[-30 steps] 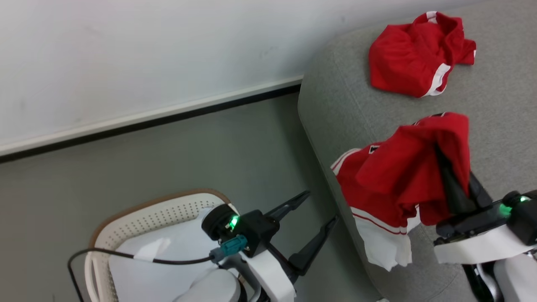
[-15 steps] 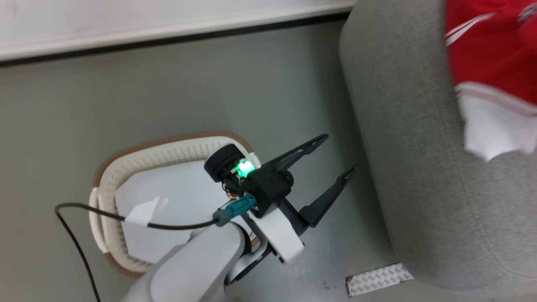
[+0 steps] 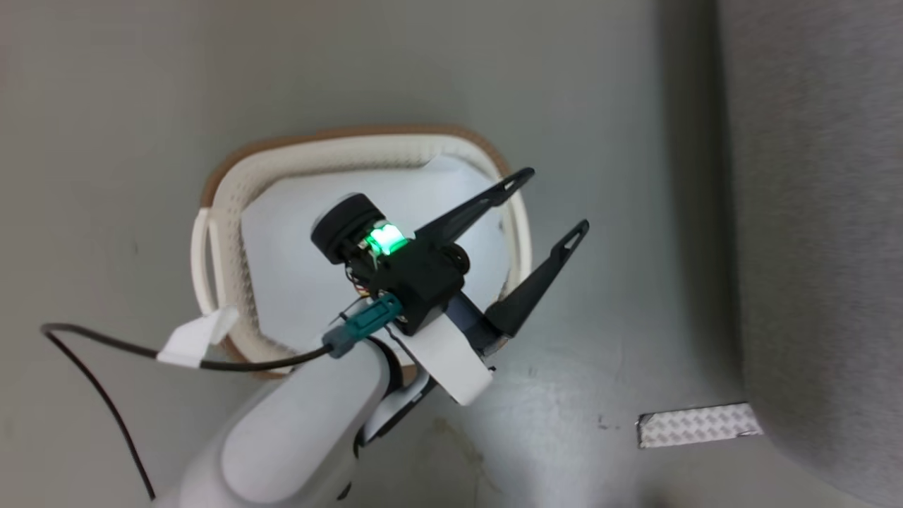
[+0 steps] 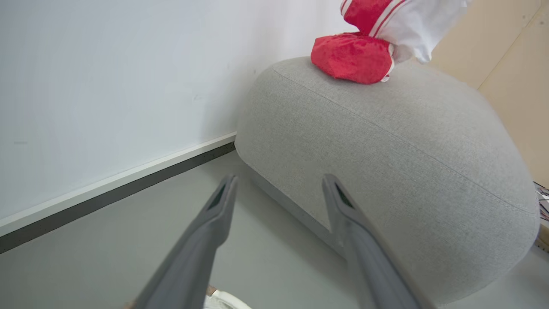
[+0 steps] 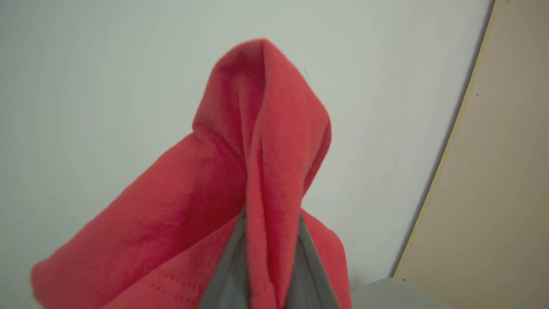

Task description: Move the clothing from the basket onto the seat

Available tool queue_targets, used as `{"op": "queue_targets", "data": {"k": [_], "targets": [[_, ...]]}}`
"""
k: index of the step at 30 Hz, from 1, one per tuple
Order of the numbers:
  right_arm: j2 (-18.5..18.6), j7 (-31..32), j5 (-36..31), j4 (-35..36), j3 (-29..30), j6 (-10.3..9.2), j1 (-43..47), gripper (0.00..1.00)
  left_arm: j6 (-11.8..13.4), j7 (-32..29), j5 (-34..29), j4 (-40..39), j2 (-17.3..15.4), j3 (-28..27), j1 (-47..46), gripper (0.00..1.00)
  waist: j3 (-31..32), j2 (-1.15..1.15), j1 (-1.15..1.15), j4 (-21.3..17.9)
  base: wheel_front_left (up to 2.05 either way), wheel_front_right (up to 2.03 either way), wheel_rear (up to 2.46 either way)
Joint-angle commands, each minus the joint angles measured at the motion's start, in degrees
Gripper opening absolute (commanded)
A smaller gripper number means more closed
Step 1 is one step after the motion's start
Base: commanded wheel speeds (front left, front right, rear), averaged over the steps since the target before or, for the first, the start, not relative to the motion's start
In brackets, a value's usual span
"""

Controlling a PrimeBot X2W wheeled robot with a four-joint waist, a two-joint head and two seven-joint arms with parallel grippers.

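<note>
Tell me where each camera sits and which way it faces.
Head view: on the head, facing down at floor, basket and seat; shows left gripper and forearm.
Left wrist view: on the left wrist, facing the seat with clothing on top; shows its open fingers.
Right wrist view: on the right wrist, facing a wall; shows right gripper shut on a garment.
Head and left wrist views share the seat.

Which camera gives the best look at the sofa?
The left wrist view: the sofa shows big and sharp, red clothes on top. The head view catches its blurred side; the right wrist view, perhaps a grey corner.
</note>
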State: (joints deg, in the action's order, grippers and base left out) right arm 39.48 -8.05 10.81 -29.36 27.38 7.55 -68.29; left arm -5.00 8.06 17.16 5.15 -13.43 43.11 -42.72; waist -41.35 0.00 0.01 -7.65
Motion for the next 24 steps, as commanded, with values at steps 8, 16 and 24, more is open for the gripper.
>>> {"op": "queue_targets", "data": {"k": [8,16,24], "targets": [[-5.5,-3.7,-11.7,-13.8,7.8,-0.14,0.2,0.0,1.5,-1.1,-1.1,-1.9,-2.2,-0.6,0.6,1.0,-4.8,0.0,-0.01,2.9,0.0,0.0,0.0],[-13.4,-6.8,-18.8,-21.6,13.7,-0.14,5.1,0.23,2.5,-1.9,-0.5,-2.3,-3.0,-0.7,1.5,1.0,-2.7,0.0,-0.01,2.5,0.0,0.0,0.0],[-17.3,-7.1,-20.3,-18.9,10.6,-0.14,11.5,1.0,3.7,0.4,1.6,-0.3,-3.2,-1.3,4.8,1.0,4.0,0.0,-0.01,1.5,0.0,0.0,0.0]]}}
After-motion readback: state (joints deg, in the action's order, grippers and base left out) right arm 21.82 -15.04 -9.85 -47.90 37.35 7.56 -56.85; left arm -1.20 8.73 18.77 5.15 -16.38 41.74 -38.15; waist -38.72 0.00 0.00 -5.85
